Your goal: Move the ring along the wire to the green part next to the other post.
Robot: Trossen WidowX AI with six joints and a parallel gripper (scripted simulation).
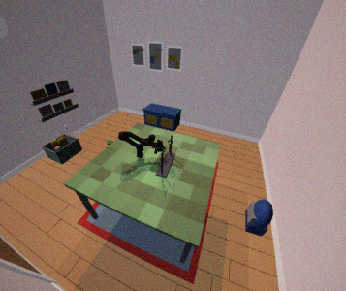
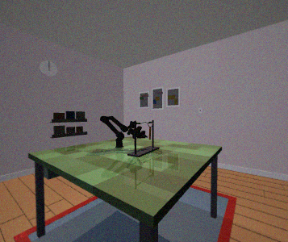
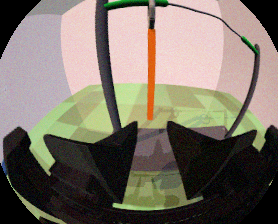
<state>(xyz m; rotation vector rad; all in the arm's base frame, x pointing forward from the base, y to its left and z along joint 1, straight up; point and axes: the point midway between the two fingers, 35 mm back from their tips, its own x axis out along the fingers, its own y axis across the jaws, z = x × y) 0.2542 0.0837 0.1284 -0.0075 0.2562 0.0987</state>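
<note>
The top view looks steeply down from high up, the whole worktop (image 1: 139,194) (image 2: 115,173) near its middle; the exterior view faces it lower, nearer. Both share the arm (image 1: 133,138) (image 2: 113,126). The wrist view looks closely past the end effector (image 3: 152,162), posts at eleven and two o'clock.
</note>
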